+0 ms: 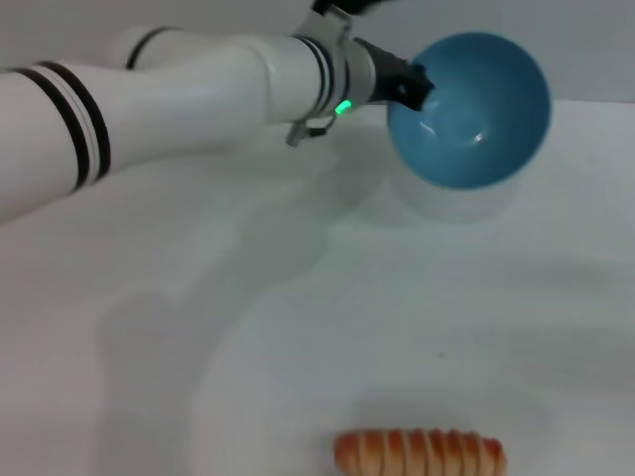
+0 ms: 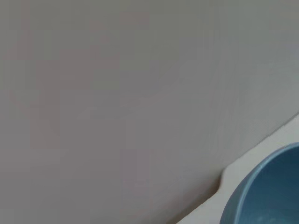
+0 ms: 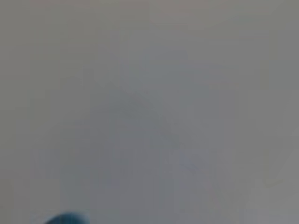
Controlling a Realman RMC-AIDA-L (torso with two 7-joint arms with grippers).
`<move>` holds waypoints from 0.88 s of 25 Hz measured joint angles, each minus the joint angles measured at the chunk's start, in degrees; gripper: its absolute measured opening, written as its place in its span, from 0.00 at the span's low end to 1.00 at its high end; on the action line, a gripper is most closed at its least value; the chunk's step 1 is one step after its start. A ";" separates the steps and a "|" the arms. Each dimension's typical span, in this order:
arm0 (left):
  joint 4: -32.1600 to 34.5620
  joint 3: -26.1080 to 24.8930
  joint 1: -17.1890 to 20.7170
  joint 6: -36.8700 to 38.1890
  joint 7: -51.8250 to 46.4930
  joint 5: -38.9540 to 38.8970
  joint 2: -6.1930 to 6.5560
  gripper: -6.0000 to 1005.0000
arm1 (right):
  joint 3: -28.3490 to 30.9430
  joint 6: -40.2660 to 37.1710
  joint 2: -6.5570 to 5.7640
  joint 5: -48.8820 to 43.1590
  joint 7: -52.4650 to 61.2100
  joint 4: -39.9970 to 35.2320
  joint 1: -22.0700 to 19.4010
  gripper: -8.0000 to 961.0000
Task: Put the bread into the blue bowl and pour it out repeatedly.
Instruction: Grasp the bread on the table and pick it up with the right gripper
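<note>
left end effector: clamped on blue bowl rim, bowl lifted, tipped, mouth toward camera | bread: on tabletop, near edge, well apart | right end effector: unseen

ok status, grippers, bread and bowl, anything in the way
Left gripper shut on blue bowl rim, bowl lifted, tipped, empty. Right gripper out of view. Bread on table at near edge. Nothing between.
</note>
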 joint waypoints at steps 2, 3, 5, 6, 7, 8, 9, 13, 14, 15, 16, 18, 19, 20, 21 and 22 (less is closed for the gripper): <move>-1.50 -2.70 -0.52 1.69 0.12 0.13 0.10 0.00 | 0.10 -0.11 0.13 -7.22 8.87 -5.32 -0.28 0.78; -2.18 -3.52 -0.70 2.06 0.13 0.15 0.18 0.00 | 0.02 -0.47 0.16 -10.84 13.31 -7.71 -0.32 0.78; -3.45 -4.44 -0.84 2.23 0.16 0.16 0.22 0.00 | -0.24 -1.86 0.19 -17.11 20.07 -11.63 0.12 0.77; -3.93 -4.72 -0.86 2.23 0.19 0.17 0.24 0.00 | -0.27 -2.61 0.16 -19.58 22.12 -12.91 0.51 0.77; -4.06 -4.79 -0.86 2.22 0.22 0.17 0.25 0.00 | -0.37 -3.77 0.16 -22.53 23.99 -13.79 1.04 0.77; -4.26 -4.90 -0.89 2.18 0.25 0.16 0.25 0.00 | -0.57 -4.81 0.07 -25.33 25.47 -14.31 1.76 0.77; -4.35 -4.91 -0.89 2.14 0.26 0.16 0.25 0.00 | -1.42 -6.35 -0.03 -30.39 28.38 -14.84 3.41 0.77; -4.41 -5.01 -0.72 2.01 0.28 0.17 0.23 0.00 | -3.87 -6.61 0.06 -37.44 32.09 -14.47 6.67 0.76; -4.41 -5.02 -0.72 1.92 0.28 0.16 0.20 0.00 | -4.92 -6.29 0.14 -39.15 32.76 -13.74 7.93 0.76; -4.42 -5.03 -0.72 1.86 0.29 0.16 0.18 0.00 | -6.24 -5.82 0.26 -40.51 33.11 -12.31 9.31 0.76; -4.42 -5.03 -0.72 1.82 0.29 0.16 0.17 0.00 | -6.99 -5.47 0.25 -40.91 33.16 -10.95 10.43 0.76; -4.44 -5.05 -0.73 1.79 0.30 0.15 0.15 0.00 | -8.27 -5.10 0.20 -41.50 33.22 -7.94 12.77 0.75; -4.44 -5.06 -0.73 1.79 0.31 0.15 0.13 0.00 | -9.25 -4.94 0.14 -42.29 33.32 -5.42 14.66 0.75; -4.44 -5.07 -0.71 1.78 0.31 0.15 0.10 0.00 | -9.25 -4.94 0.14 -42.29 33.32 -5.42 14.66 0.75; -4.44 -5.07 -0.63 1.78 0.32 0.13 0.09 0.00 | -10.13 -4.71 0.11 -42.97 33.64 -4.30 15.50 0.75; -4.44 -5.08 -0.58 1.78 0.32 0.12 0.09 0.00 | -11.37 -4.23 0.08 -43.83 34.39 -3.07 16.57 0.75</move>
